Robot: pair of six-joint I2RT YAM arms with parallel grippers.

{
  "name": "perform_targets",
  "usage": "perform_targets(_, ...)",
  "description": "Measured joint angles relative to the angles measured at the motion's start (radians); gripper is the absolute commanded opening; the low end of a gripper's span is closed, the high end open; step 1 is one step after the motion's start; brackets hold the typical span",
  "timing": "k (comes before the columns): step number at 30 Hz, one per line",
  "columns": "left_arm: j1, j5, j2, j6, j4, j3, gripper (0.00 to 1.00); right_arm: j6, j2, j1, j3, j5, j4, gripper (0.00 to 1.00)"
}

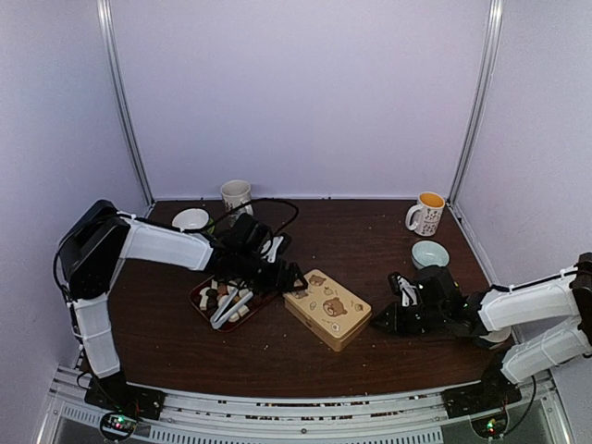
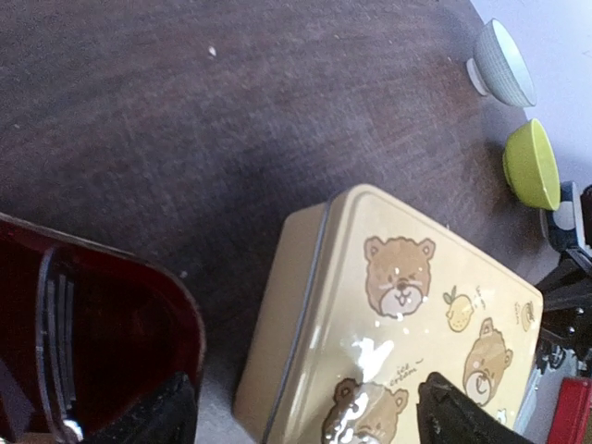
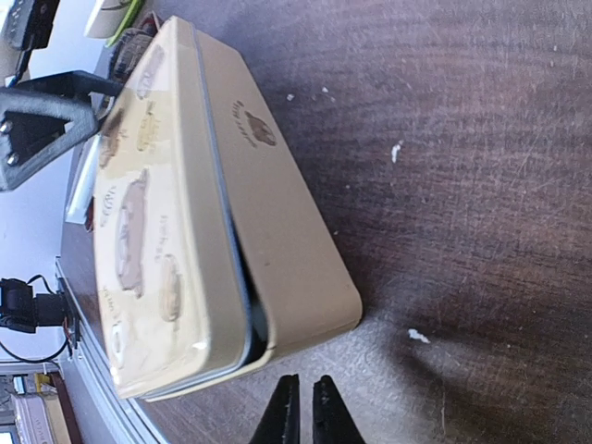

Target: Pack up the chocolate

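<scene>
The chocolate (image 1: 215, 294), small white and brown pieces, lies in a red tray (image 1: 202, 289) together with silver tongs (image 1: 231, 307). Right of the tray sits a cream tin (image 1: 326, 308) with bear pictures, its lid on. My left gripper (image 1: 289, 276) is open and empty; in the left wrist view its fingers (image 2: 453, 416) straddle the tin's left end (image 2: 398, 305), with the tray's rim (image 2: 190, 319) beside it. My right gripper (image 1: 379, 324) is shut and empty, low on the table just off the tin's right corner (image 3: 305, 277), where the lid stands slightly ajar.
A white mug (image 1: 237, 195) and a white bowl (image 1: 191, 219) stand at the back left. A patterned mug (image 1: 427, 214) and a pale blue bowl (image 1: 430, 253) stand at the back right. A green bowl (image 2: 532, 166) shows in the left wrist view.
</scene>
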State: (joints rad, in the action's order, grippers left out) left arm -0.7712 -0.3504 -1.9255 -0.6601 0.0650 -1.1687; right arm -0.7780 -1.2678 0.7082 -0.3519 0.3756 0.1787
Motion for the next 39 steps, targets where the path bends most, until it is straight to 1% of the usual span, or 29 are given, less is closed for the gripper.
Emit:
perform_targets(1, 0.002, 0.016, 0.005, 0.01, 0.021, -0.012, 0.87, -0.009, 0.021, 0.0, 0.005, -0.002, -0.005, 0.2)
perform_targets(3, 0.01, 0.036, 0.015, 0.025, 0.048, -0.027, 0.87, -0.03, 0.062, 0.0, 0.018, -0.005, -0.007, 0.26)
perform_targets(7, 0.02, 0.051, 0.035, 0.056, 0.09, -0.039, 0.84, -0.096, 0.133, 0.017, 0.042, -0.021, -0.01, 0.43)
perform_targets(10, 0.022, 0.04, 0.035, 0.082, 0.113, -0.052, 0.81, -0.155, 0.163, 0.043, 0.047, -0.043, -0.003, 0.58)
perform_targets(11, 0.022, 0.032, 0.035, 0.09, 0.121, -0.058, 0.79, -0.177, 0.167, 0.051, 0.049, -0.051, 0.007, 0.59)
perform_targets(12, 0.022, 0.023, 0.032, 0.102, 0.132, -0.069, 0.76, -0.198, 0.169, 0.059, 0.054, -0.058, 0.022, 0.6)
perform_targets(14, 0.022, 0.001, 0.013, 0.129, 0.148, -0.107, 0.65, -0.248, 0.168, 0.067, 0.071, -0.067, 0.06, 0.61)
perform_targets(16, 0.022, -0.018, -0.011, 0.146, 0.152, -0.145, 0.59, -0.293, 0.167, 0.071, 0.088, -0.077, 0.09, 0.58)
perform_targets(20, 0.023, -0.058, -0.057, 0.182, 0.174, -0.204, 0.57, -0.396, 0.152, 0.081, 0.103, -0.113, 0.14, 0.59)
perform_targets(23, 0.023, -0.08, -0.087, 0.193, 0.18, -0.217, 0.55, -0.45, 0.134, 0.099, 0.103, -0.145, 0.193, 0.64)
perform_targets(26, 0.023, -0.102, -0.111, 0.199, 0.196, -0.217, 0.53, -0.48, 0.095, 0.121, 0.089, -0.161, 0.227, 0.65)
perform_targets(29, 0.023, -0.125, -0.125, 0.199, 0.198, -0.217, 0.51, -0.498, 0.036, 0.13, 0.065, -0.164, 0.256, 0.58)
perform_targets(32, 0.023, -0.147, -0.135, 0.198, 0.198, -0.217, 0.48, -0.518, -0.005, 0.133, 0.054, -0.167, 0.27, 0.55)
perform_targets(36, 0.018, -0.163, -0.136, 0.197, 0.186, -0.207, 0.46, -0.539, -0.045, 0.133, 0.053, -0.176, 0.278, 0.52)
perform_targets(39, 0.014, -0.163, -0.137, 0.199, 0.182, -0.206, 0.46, -0.55, -0.064, 0.133, 0.053, -0.18, 0.284, 0.45)
